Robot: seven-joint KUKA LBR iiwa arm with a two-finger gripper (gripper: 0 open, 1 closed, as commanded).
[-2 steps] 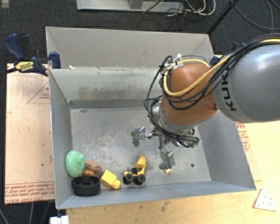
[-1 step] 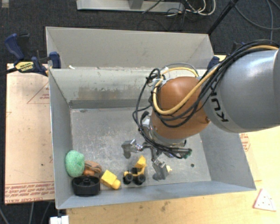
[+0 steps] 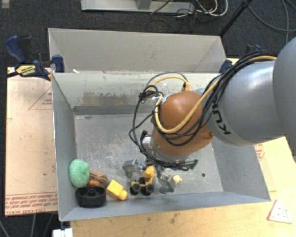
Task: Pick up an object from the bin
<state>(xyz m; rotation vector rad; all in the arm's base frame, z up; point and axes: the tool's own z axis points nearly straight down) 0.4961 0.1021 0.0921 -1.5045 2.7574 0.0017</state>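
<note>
My gripper [image 3: 147,177] is down at the bin floor near the front wall, under the arm's orange cover. Its two grey fingertips [image 3: 129,170] stand apart, open. Between them lies a small yellow toy vehicle with black wheels [image 3: 144,182]; the fingers sit on either side of it, and I cannot tell whether they touch it. A small cream piece [image 3: 176,179] lies just right of the right finger. A yellow block [image 3: 117,190] lies a little to the left of the toy, against the front wall.
In the front left corner lie a green spongy ball [image 3: 79,173], a brown piece [image 3: 97,178] and a black round disc [image 3: 91,196]. The arm and its cables cover the bin's middle and right. The front wall is close in front of the toy.
</note>
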